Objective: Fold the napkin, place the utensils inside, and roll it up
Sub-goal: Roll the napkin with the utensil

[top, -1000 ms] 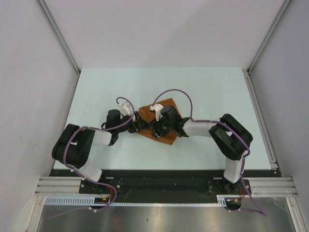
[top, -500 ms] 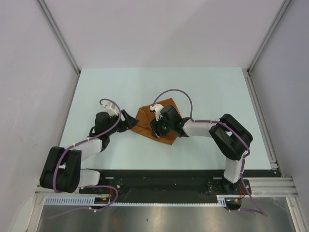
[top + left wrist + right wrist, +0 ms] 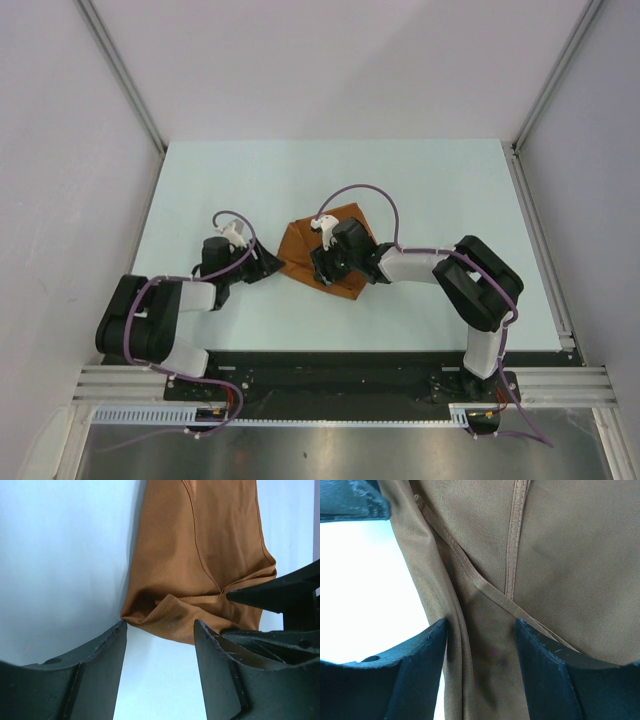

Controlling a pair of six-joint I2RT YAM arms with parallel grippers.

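The rust-brown napkin [image 3: 300,243] lies folded in a bundle at the middle of the table. It also shows in the left wrist view [image 3: 200,555] and fills the right wrist view [image 3: 560,555]. My left gripper [image 3: 272,264] is open and empty at the napkin's left edge; its tips [image 3: 160,625] stop just short of the cloth's near corner. My right gripper [image 3: 319,268] is open on top of the napkin, its jaws [image 3: 481,622] standing either side of a long fold without closing on it. The spoon is not visible in any view.
The pale table [image 3: 450,190] is walled at the left, right and back by grey panels with metal rails. The right gripper's dark finger [image 3: 280,592] shows in the left wrist view. The left gripper's finger [image 3: 350,500] shows in the right wrist view.
My left gripper has pulled back to the left, off the napkin, and now sits at its left edge. The right gripper has stayed on the napkin.
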